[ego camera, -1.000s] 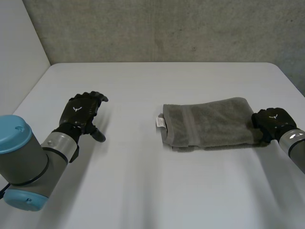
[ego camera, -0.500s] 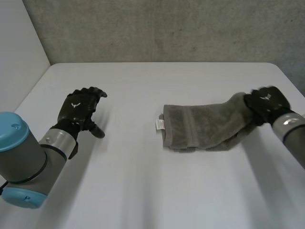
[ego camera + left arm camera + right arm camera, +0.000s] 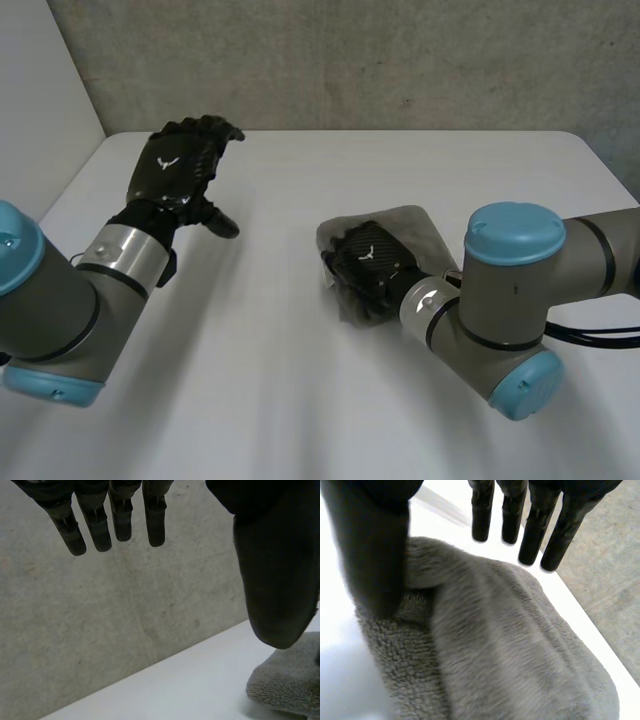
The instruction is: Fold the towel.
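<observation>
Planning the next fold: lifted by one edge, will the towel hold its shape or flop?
Probably flop: the towel bends in soft rounded folds, layered over itself, so it looks limp. Its looped pile looks grippy, so it likely won't slip from the right robot hand, open over it. Pushed, it would probably bunch rather than slide.

- This looks like a robot lab or test room.
- Two grey machine arms with light-blue caps, the left arm (image 3: 50, 300) and the right arm (image 3: 515, 275), reach over one plain white tabletop (image 3: 300, 400).
- Behind the tabletop is a bare grey concrete wall (image 3: 350, 60), and a plain white wall (image 3: 40, 100) closes the left side.
- A single grey towel (image 3: 425, 230) lies on the tabletop, like a test piece.
</observation>
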